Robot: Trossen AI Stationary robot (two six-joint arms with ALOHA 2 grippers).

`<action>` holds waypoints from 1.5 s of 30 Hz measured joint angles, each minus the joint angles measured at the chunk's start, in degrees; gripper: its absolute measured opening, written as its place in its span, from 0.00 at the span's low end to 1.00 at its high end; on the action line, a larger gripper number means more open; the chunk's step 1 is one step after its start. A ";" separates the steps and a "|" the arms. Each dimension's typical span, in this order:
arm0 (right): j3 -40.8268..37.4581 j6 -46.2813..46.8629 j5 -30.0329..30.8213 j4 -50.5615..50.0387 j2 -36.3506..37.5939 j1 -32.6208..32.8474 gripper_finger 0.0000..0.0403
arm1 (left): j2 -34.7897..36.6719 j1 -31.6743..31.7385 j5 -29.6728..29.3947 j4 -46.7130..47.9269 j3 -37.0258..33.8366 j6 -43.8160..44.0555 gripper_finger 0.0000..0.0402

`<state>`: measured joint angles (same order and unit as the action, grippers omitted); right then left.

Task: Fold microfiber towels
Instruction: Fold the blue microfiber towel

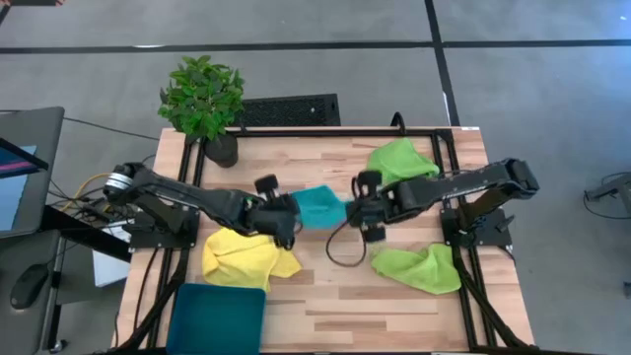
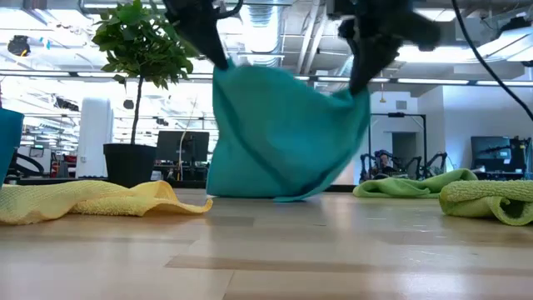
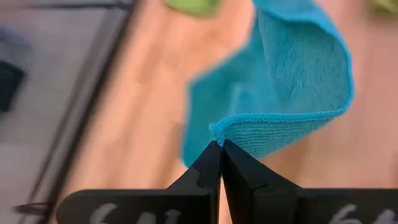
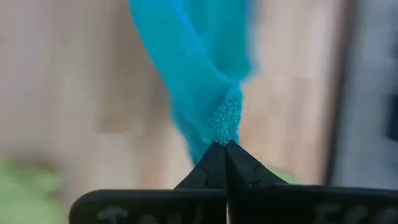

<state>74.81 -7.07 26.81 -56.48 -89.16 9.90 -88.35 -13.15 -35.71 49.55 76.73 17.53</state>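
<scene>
The teal towel (image 1: 320, 206) hangs in the middle of the high view, stretched between the two arms above the pale wooden table (image 1: 325, 306). The low view shows what the overhead one hides: the cloth (image 2: 279, 133) is lifted by two upper corners, sags in a broad curtain, and its lower edge touches or nearly touches the tabletop (image 2: 266, 250).

The yellow towel (image 1: 246, 258) lies crumpled at lower left of centre, just above the dark teal rigid tray (image 1: 217, 316) at the bottom edge. One lime green towel (image 1: 399, 160) is bunched at upper right, the other (image 1: 422, 268) at lower right; from table height both show as low rumpled heaps at the right (image 2: 487, 198), and the yellow one (image 2: 100, 200) as a flat ripple at the left.

A potted plant (image 1: 205, 99) with leafy sprigs stands at the table's upper left corner.

The left gripper (image 1: 281, 219) sits left of centre, the right gripper (image 1: 367, 212) right of centre. Only the wrist views show the grips: the left gripper (image 3: 221, 149) has its dark fingers pressed together on a stitched corner of the looped, fuzzy cloth; the right gripper (image 4: 222, 149) pinches a bunched, nubby corner likewise.
</scene>
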 joint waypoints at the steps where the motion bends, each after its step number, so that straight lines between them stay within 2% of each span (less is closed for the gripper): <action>1: 0.00 0.01 2.38 0.40 0.74 -0.89 0.01 | 0.98 0.34 -1.78 0.02 0.00 -0.29 0.00; 4: -0.04 0.01 9.41 0.73 2.62 -4.06 0.01 | 3.59 1.92 -5.47 -0.01 0.00 -0.76 0.00; 8: -0.07 -0.59 14.00 1.15 4.10 -9.05 0.01 | 6.10 5.44 -9.27 0.10 0.00 -0.73 0.00; 13: -0.07 -6.10 14.57 5.56 4.77 -15.93 0.01 | 7.38 11.68 -14.08 -0.51 0.00 -4.37 0.00; 19: -0.07 -14.51 14.91 14.92 4.90 -22.44 0.01 | 7.29 20.98 -13.99 -5.16 0.00 -12.32 0.00; 23: -0.04 -19.48 15.06 21.32 5.39 -24.41 0.01 | 8.08 24.21 -13.05 -8.98 0.00 -17.09 0.00; 27: 0.03 -19.59 13.25 21.16 6.07 -24.38 0.01 | 8.86 24.38 -11.44 -7.96 0.07 -18.37 0.00; 32: -1.86 -13.94 5.79 14.57 5.61 -22.92 0.01 | 7.87 22.44 -3.75 1.47 0.03 -12.59 0.00; 38: -7.17 -8.49 -0.37 12.74 5.27 -18.54 0.01 | 4.40 17.34 -1.15 10.26 -0.03 -4.88 0.00; 45: -12.04 -1.83 -6.81 10.83 5.26 -12.11 0.01 | 0.00 10.12 5.53 11.51 -0.04 1.93 0.00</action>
<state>62.77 -8.90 20.00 -45.65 -83.90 -2.21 -88.35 -3.03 -30.19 61.06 76.69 19.46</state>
